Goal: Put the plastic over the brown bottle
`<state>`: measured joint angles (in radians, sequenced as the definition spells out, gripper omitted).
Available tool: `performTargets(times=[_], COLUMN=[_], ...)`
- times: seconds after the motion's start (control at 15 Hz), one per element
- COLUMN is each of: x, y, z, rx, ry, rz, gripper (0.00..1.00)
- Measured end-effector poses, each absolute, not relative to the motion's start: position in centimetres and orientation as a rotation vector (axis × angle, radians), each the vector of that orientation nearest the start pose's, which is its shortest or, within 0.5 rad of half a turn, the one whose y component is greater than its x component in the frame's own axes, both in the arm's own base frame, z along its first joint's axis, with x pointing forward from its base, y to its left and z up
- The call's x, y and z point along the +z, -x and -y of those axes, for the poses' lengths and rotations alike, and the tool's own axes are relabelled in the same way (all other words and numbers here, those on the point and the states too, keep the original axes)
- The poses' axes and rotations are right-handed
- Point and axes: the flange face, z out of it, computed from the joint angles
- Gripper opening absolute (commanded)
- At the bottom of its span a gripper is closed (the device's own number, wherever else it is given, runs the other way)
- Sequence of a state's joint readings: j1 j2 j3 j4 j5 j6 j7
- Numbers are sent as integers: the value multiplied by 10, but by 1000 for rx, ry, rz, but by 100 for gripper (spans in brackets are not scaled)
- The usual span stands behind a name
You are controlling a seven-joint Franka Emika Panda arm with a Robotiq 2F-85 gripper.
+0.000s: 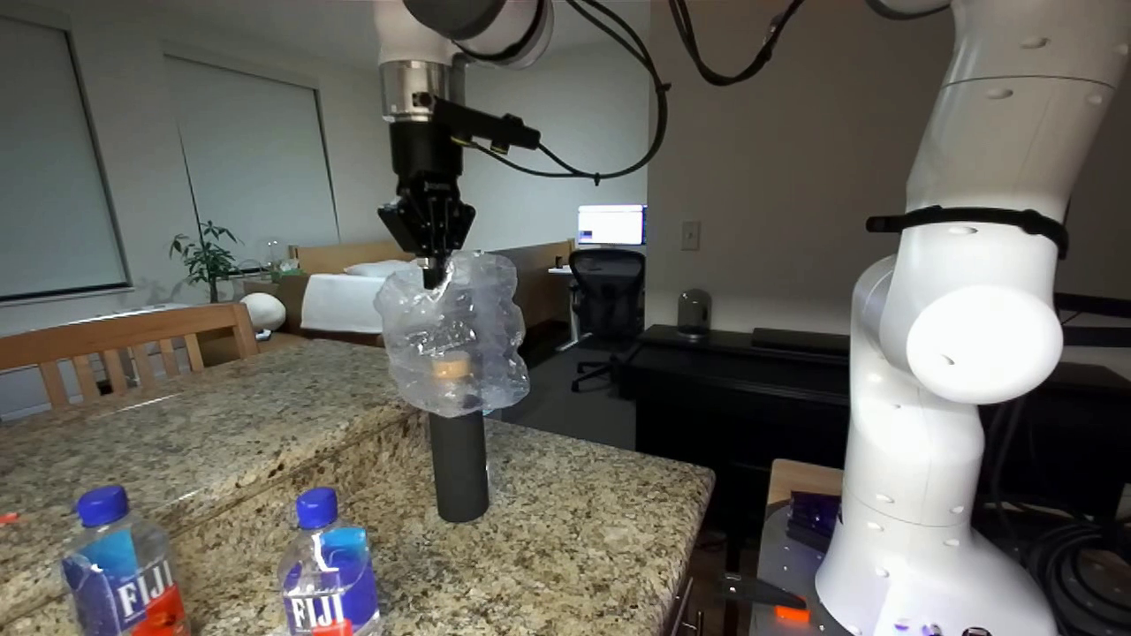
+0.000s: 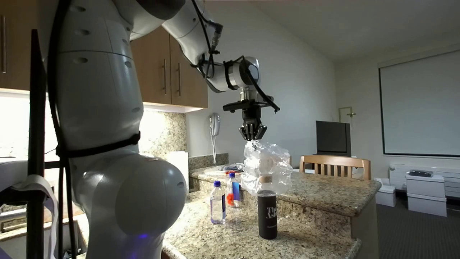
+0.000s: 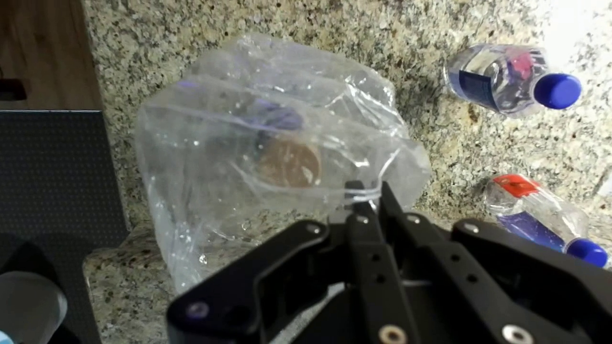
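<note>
The plastic [image 1: 482, 309] is a clear crinkled bag that hangs from my gripper [image 1: 433, 278]. It also shows in an exterior view [image 2: 276, 162] and in the wrist view [image 3: 205, 138]. The brown bottle [image 1: 459, 468] stands upright on the lower counter; its dark body with white lettering shows in an exterior view [image 2: 267, 216]. Its tan cap and neck show through the plastic in both exterior views, and the cap shows through it from above in the wrist view [image 3: 290, 161]. The bottle's lower body is outside the plastic. My gripper, above the bottle and to one side, is shut on the plastic's edge [image 3: 366, 193].
Two blue-capped water bottles stand on the same counter, one [image 1: 331, 565] nearer the brown bottle, the other [image 1: 128, 565] farther off. A raised granite ledge [image 1: 265, 424] runs beside them. The counter's edge [image 1: 698, 521] lies on the robot base's side.
</note>
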<state>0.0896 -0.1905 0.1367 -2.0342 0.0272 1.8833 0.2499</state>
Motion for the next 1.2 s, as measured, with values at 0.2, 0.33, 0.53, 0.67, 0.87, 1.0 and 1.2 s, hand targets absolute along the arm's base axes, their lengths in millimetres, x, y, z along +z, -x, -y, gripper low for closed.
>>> performTargets(times=[0.2, 0.33, 0.53, 0.67, 0.87, 1.0, 1.2], x=[509, 494, 474, 464, 454, 452, 452], y=[-492, -493, -492, -490, -487, -487, -486], z=[-120, -119, -116, -116, -116, -117, -121], rx=[-27, -7, 28, 51, 83, 88, 86], ry=[3135, 3135, 3135, 3136, 3134, 3134, 3134], rz=[-24, -7, 24, 46, 57, 68, 82], gripper=[9, 8, 7, 32, 47, 58, 78])
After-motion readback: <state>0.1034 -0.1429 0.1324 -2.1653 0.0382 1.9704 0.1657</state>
